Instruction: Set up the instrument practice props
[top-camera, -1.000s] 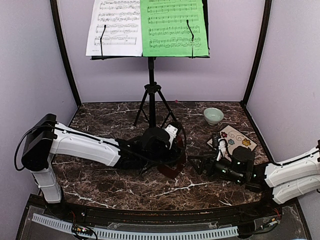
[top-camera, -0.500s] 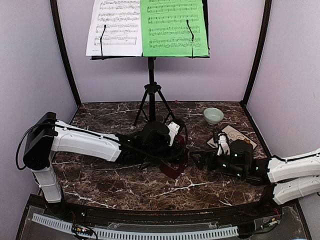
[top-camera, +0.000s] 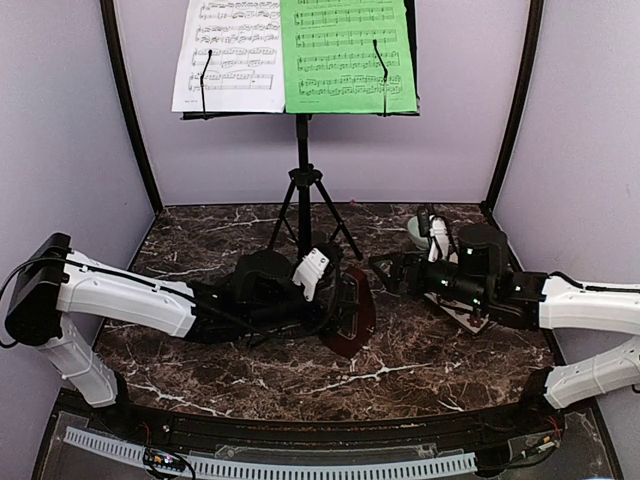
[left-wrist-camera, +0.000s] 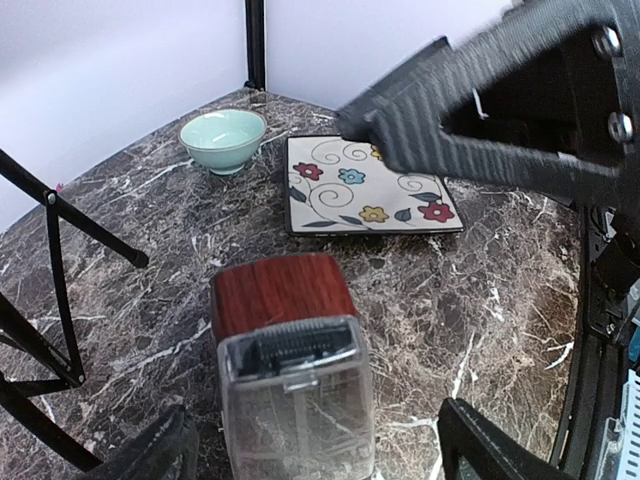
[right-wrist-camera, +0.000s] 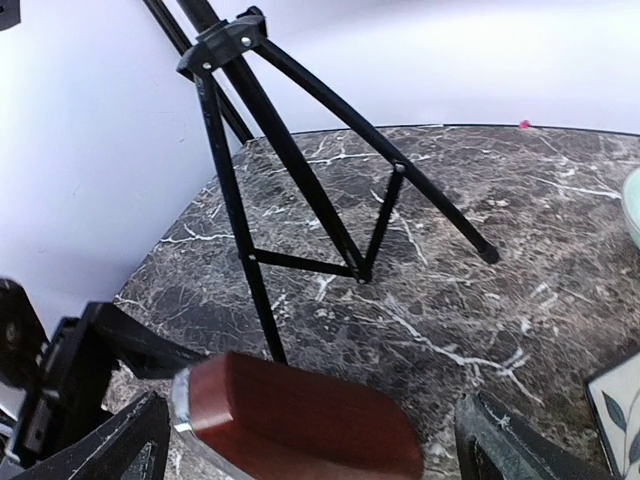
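The black music stand (top-camera: 303, 190) stands on its tripod at the back, holding a white sheet (top-camera: 228, 55) and a green sheet (top-camera: 348, 55). The reddish-brown metronome (top-camera: 354, 312) rests on the marble in front of the tripod. It fills the lower part of the left wrist view, metronome (left-wrist-camera: 290, 370), with its clear cover facing that camera. My left gripper (top-camera: 340, 303) is open, one finger on each side of it with gaps. My right gripper (top-camera: 385, 270) hovers open to its right, touching nothing.
A pale-green bowl (left-wrist-camera: 223, 140) and a square floral plate (left-wrist-camera: 370, 185) lie at the back right, the plate partly under my right arm. Tripod legs (right-wrist-camera: 300, 190) spread close behind the metronome. Purple walls close in three sides.
My left arm has drawn back leftward with its jaws spread wider. My right arm has lifted and swung toward the back right, over the plate, jaws wider too.
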